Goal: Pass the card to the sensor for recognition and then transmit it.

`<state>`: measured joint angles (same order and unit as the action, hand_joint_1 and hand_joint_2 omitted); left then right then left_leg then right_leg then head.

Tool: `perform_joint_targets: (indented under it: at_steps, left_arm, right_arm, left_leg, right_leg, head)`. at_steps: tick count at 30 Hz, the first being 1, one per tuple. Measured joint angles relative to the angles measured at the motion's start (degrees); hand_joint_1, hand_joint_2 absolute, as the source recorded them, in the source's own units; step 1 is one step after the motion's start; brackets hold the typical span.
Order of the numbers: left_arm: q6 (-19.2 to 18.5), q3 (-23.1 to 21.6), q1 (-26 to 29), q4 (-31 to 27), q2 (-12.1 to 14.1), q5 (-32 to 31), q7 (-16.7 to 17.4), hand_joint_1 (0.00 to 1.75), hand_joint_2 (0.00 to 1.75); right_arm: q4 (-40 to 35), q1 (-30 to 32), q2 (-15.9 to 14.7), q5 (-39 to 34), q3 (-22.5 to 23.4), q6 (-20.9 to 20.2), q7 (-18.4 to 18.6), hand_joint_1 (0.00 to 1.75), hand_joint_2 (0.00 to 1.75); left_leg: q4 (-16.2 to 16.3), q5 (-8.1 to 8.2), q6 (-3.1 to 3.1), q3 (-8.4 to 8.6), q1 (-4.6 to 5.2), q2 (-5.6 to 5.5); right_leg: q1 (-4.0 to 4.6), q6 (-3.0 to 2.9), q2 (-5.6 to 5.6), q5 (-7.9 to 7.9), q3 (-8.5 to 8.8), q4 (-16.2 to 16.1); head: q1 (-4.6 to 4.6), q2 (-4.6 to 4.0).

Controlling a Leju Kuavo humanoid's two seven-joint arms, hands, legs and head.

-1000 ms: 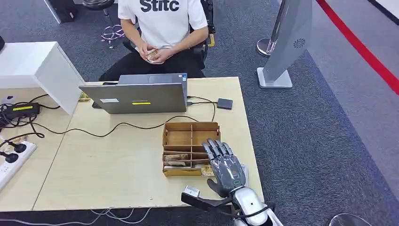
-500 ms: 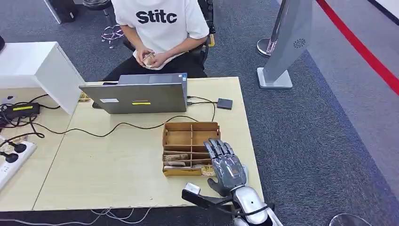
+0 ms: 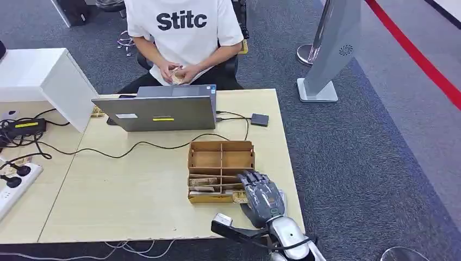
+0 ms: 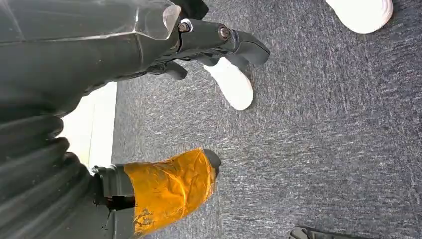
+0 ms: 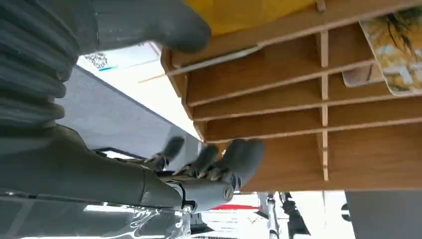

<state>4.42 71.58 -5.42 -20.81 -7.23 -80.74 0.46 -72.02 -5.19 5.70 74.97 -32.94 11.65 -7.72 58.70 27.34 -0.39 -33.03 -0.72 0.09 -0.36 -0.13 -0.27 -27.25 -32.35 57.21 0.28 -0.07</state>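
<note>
A wooden divided box (image 3: 221, 155) stands on the table near its right front corner, with cards (image 3: 203, 182) lying in its near compartments. My right hand (image 3: 263, 197) hovers over the box's near right corner, fingers bent down toward it. In the right wrist view the thumb (image 5: 164, 20) sits by the box's (image 5: 278, 114) outer wall and the fingers (image 5: 239, 154) reach over the compartments, with nothing gripped. A printed card (image 5: 393, 55) lies in one slot. The small dark sensor (image 3: 260, 119) sits at the far right, wired to the laptop. My left hand (image 4: 99, 55) hangs over the carpet, holding nothing.
A grey laptop (image 3: 157, 111) stands behind the box, with a cable across the table. A seated person (image 3: 185, 32) behind the table holds cards (image 3: 176, 73). A power strip (image 3: 16, 182) and adapter lie at the left. A white stand (image 3: 331, 49) rises on the carpet to the right.
My right hand's fingers have curled down over the box's near right corner. The person has leaned forward and shuffled the cards.
</note>
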Motion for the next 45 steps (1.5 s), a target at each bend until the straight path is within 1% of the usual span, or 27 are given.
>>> perform_joint_targets:
  at_steps: [10,17,20,22,25,27,31,34,38,45]
  left_arm:
    - [0.04,0.00,-0.01,0.00,0.00,0.00,0.00,0.00,1.75]
    - [0.07,0.00,0.00,0.00,0.00,0.11,0.13,0.00,1.75]
    - [0.15,0.00,0.02,0.00,0.00,0.57,0.52,0.00,1.75]
    - [0.20,0.00,0.04,0.00,0.00,0.92,0.55,0.00,1.75]
    - [0.31,0.00,0.17,0.00,0.00,1.53,0.68,0.00,1.75]
    - [0.33,0.02,0.28,0.00,0.00,1.77,0.76,0.00,1.75]
    - [0.35,0.02,0.32,0.00,0.00,2.08,0.83,0.00,1.75]
    - [0.35,0.02,0.32,0.00,0.00,2.25,0.83,0.00,1.75]
    - [0.35,0.02,0.33,0.00,0.00,2.25,0.83,0.00,1.75]
    - [0.35,0.02,0.32,0.00,-0.02,2.25,0.83,0.00,1.75]
  right_arm:
    - [0.11,-0.09,0.42,0.07,0.26,0.28,-0.13,1.75,1.75]
    - [-2.04,0.02,0.44,0.04,0.26,0.94,-0.13,1.75,1.75]
    - [-5.76,0.84,0.44,-1.04,0.26,2.31,-0.13,1.75,1.75]
    - [-10.17,1.69,0.44,-4.07,0.26,2.34,-0.13,1.75,1.75]
    - [-19.37,3.87,0.59,-11.72,0.46,1.31,-0.92,1.75,1.75]
    - [-25.14,5.34,0.98,-15.27,1.22,0.48,-1.46,1.75,1.75]
    - [-33.41,7.55,1.68,-18.18,3.73,-0.72,-1.97,1.75,1.75]
    - [-36.00,8.81,2.12,-18.08,5.66,-0.89,-2.34,1.75,1.75]
    - [-36.52,10.16,2.67,-16.44,7.41,-1.44,-3.13,1.75,1.75]
    - [-36.55,10.83,2.95,-16.35,8.33,-1.46,-3.15,1.75,1.75]
  left_leg:
    - [0.00,0.00,0.00,0.00,0.00,0.00]
    - [0.00,0.00,0.00,0.00,0.00,0.00]
    - [0.00,0.00,0.00,-0.01,0.00,-0.01]
    - [0.00,0.00,0.00,-0.01,0.00,-0.01]
    - [0.00,0.01,0.00,-0.02,0.00,-0.02]
    - [0.00,0.01,0.00,-0.03,0.00,-0.02]
    - [0.00,0.02,0.01,-0.04,0.00,-0.02]
    - [0.00,0.02,0.01,-0.04,0.00,-0.01]
    - [0.00,0.01,0.01,-0.03,0.00,-0.01]
    - [0.00,0.01,0.00,-0.02,0.00,-0.01]
  right_leg:
    - [0.00,0.00,0.00,0.00,0.00,0.00]
    - [0.00,0.00,0.00,0.00,0.00,0.00]
    - [0.00,0.00,-0.01,0.00,0.00,0.00]
    - [0.00,0.00,-0.01,0.00,-0.01,0.00]
    - [0.00,0.00,-0.02,-0.02,-0.02,0.00]
    - [0.00,0.01,-0.02,-0.02,-0.03,0.00]
    - [0.00,0.01,-0.02,-0.03,-0.02,0.00]
    - [0.00,0.02,-0.01,-0.02,-0.01,-0.01]
    - [0.00,0.02,-0.01,-0.01,0.00,-0.01]
    - [0.00,0.01,-0.01,-0.01,-0.01,0.00]
  head:
    - [0.00,0.00]
    - [0.02,0.00]
    - [0.00,0.00]
    - [0.02,0.00]
    - [0.00,0.00]
    - [0.00,0.00]
    - [0.02,0.00]
    - [0.02,0.00]
    - [0.00,0.00]
    - [0.00,0.00]
